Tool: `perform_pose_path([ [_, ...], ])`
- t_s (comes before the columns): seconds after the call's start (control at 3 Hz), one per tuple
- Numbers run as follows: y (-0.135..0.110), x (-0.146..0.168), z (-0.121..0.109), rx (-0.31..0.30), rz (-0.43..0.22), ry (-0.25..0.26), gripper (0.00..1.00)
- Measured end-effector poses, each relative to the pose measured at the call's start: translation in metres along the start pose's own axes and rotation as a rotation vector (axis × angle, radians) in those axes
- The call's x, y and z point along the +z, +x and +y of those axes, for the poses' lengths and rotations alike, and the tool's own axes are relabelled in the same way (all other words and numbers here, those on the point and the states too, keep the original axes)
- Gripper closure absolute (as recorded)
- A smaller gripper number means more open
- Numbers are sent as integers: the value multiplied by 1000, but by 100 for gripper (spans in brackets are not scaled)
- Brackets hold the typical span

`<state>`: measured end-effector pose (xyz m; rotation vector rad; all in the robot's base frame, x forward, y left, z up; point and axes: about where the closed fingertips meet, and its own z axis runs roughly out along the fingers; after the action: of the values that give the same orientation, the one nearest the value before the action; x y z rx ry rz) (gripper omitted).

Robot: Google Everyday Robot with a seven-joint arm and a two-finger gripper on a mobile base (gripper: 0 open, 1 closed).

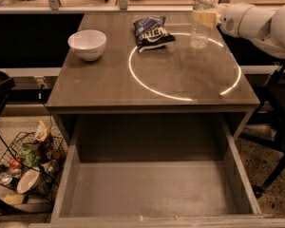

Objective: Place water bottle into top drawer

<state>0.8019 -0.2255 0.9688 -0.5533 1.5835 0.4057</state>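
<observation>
Reaching from right, tool (205, 18) grips water bottle (199, 33) over table (109, 87).

The clear, ribbed water bottle (198, 34) is upright at the far right of the table (109, 80), with the gripper (204, 18) clasped around its upper part. The grey top drawer (152, 191) is pulled open below the table's front edge.

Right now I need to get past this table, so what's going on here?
The robot's gripper holds the water bottle upright by its middle, at the far right of the table. The top drawer at the table's front is pulled wide open, and the bottle is not yet in it. A white bowl and a chip bag sit farther left.
</observation>
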Motion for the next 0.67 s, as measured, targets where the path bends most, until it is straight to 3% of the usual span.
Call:
perform_pose_path([
  [0.33,-31,-1,32,-51,44,-27,100],
  [0.67,-64,-32,69,-86,34,-32,100],
])
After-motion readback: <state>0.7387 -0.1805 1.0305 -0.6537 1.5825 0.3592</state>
